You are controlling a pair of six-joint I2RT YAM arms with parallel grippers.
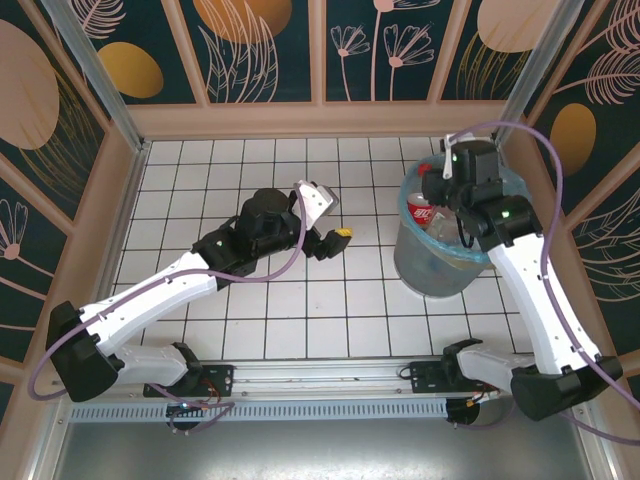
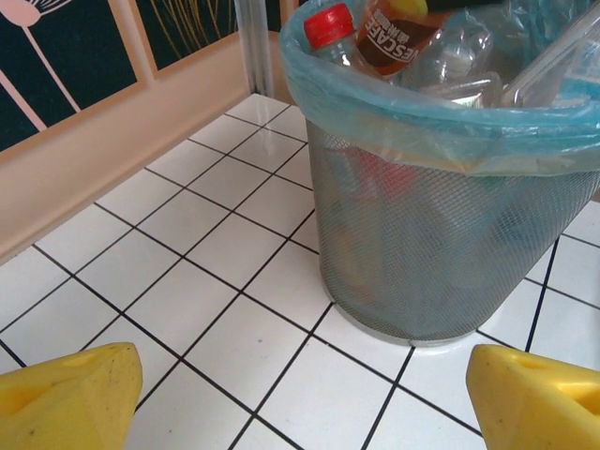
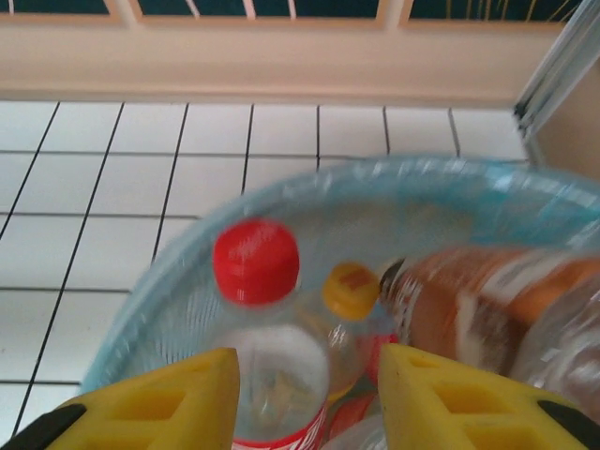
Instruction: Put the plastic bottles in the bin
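Observation:
The bin (image 1: 436, 268) is a grey mesh basket with a light-blue liner, standing at the right of the tiled floor. It holds several plastic bottles, among them a clear one with a red cap (image 3: 255, 262) and a brown one (image 3: 469, 300). My right gripper (image 3: 309, 394) hovers over the bin (image 3: 141, 309), its jaws apart. The red-capped bottle stands between the yellow fingers, with a gap on its right side. My left gripper (image 2: 300, 403) is wide open over bare tiles, just left of the bin (image 2: 450, 234). From that side the red cap (image 2: 328, 26) and brown bottle (image 2: 398, 37) poke above the rim.
Patterned walls with a wooden skirting enclose the tiled floor (image 1: 230, 170). The bin stands close to the right wall and back corner post (image 3: 562, 66). In the top view my left gripper (image 1: 335, 215) is mid-floor and my right gripper (image 1: 438, 195) is above the bin's rim.

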